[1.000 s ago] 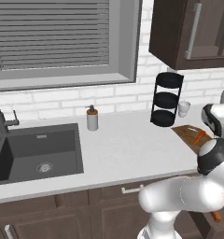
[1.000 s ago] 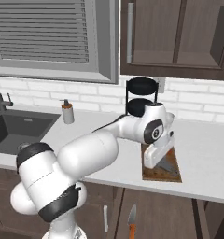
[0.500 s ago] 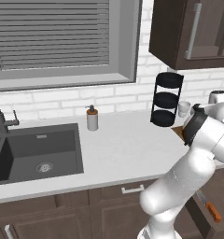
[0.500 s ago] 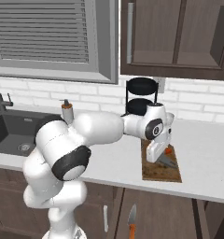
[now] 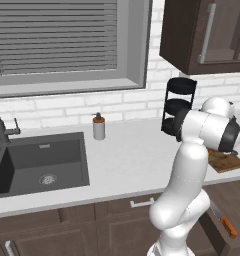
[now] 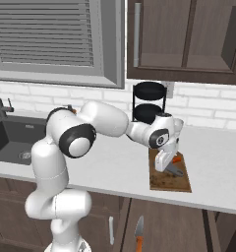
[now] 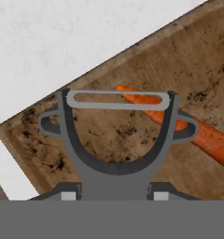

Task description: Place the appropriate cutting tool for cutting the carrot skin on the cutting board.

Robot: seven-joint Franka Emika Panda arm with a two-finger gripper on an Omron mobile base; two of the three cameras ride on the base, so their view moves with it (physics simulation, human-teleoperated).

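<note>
Grey Y-peeler (image 7: 117,140) clamped in gripper (image 7: 114,193), over wooden cutting board (image 7: 188,56), blade just above carrot (image 7: 202,135).

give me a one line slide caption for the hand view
Gripper holds a grey Y-shaped peeler just above the wooden cutting board, beside the carrot.

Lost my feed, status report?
Gripper shut on grey Y-shaped peeler, above brown wooden cutting board. Slim orange carrot lies on board. Nothing in the way.

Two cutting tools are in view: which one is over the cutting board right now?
The grey peeler, held in the gripper above the cutting board beside the carrot. The orange-handled knife sits below counter level, by the cabinet fronts.
</note>
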